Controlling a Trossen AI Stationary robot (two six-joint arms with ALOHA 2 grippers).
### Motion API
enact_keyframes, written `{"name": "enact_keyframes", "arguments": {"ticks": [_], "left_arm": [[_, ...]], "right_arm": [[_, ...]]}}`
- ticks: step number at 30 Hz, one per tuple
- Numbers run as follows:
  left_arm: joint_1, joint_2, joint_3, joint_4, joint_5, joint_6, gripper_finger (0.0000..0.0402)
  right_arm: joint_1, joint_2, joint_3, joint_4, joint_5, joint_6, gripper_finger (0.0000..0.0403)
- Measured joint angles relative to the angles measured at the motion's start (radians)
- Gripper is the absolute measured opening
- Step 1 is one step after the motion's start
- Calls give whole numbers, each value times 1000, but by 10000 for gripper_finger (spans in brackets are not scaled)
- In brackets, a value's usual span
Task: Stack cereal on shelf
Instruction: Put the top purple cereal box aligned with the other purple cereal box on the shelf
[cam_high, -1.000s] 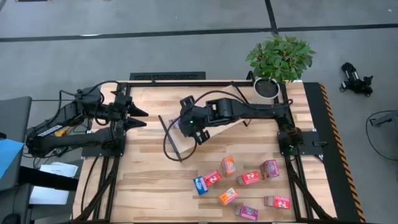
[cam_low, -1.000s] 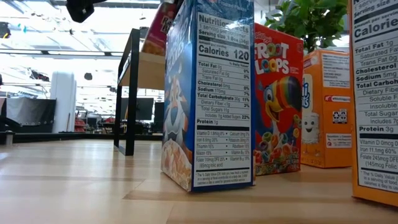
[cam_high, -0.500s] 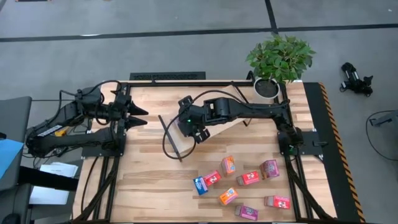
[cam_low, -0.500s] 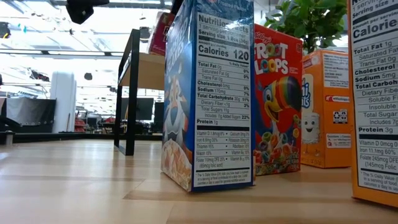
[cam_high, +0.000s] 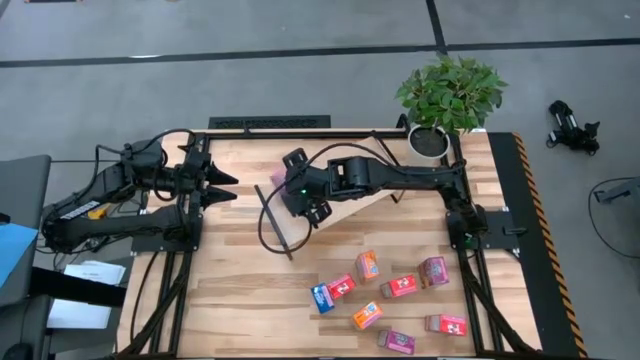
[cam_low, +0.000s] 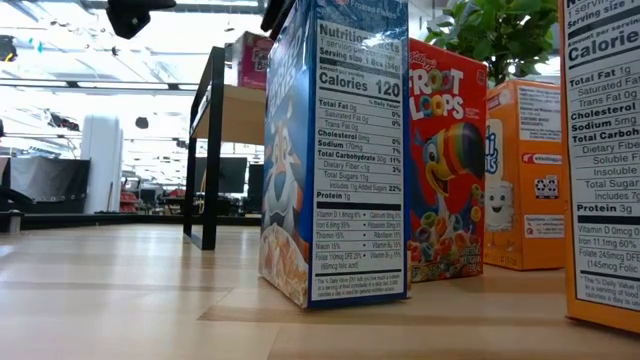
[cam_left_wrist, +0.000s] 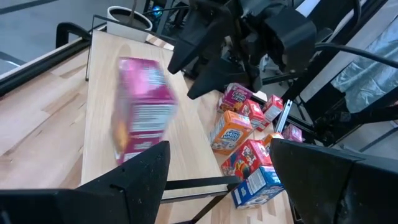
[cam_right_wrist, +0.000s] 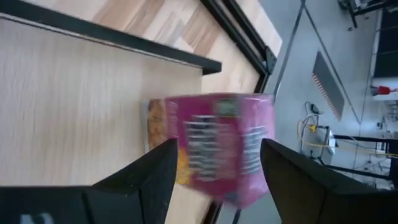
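We see the right gripper (cam_high: 297, 200) over the shelf (cam_high: 350, 205), near the middle of the worktop (cam_high: 230, 290); its fingers (cam_right_wrist: 146, 180) stand apart with a magenta-pink box (cam_right_wrist: 211, 146) just ahead of them, and no finger touches the box, so the gripper holds nothing; the box looks blurred in both wrist views, standing on the shelf board near its end bracket, and whether it is fully settled we cannot tell. In the low view the same box (cam_low: 250, 60) shows upright on the board, behind the blue box (cam_low: 335, 150). The left gripper (cam_high: 225, 187) waits near the left edge of the worktop, jaws spread wide and empty. The remaining cereal boxes (cam_high: 385, 290) stand in a loose cluster toward the near right corner, well apart from the shelf; a potted plant (cam_high: 450, 95) sits at the far right corner.
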Motion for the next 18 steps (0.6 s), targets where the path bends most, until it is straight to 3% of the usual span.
{"name": "enact_keyframes", "arguments": {"ticks": [7, 12, 15, 18], "left_arm": [[0, 0, 0, -2, 0, 17, 268], [0, 0, 0, -5, 0, 26, 268], [0, 0, 0, -7, 0, 26, 268], [0, 0, 0, -21, 0, 29, 268]], "right_arm": [[3, 0, 0, 11, 2, 25, 256], [40, -33, -1, -19, 48, 139, 256], [78, -72, -1, -122, 131, 338, 256], [115, -104, 0, -295, 258, 711, 256]]}}
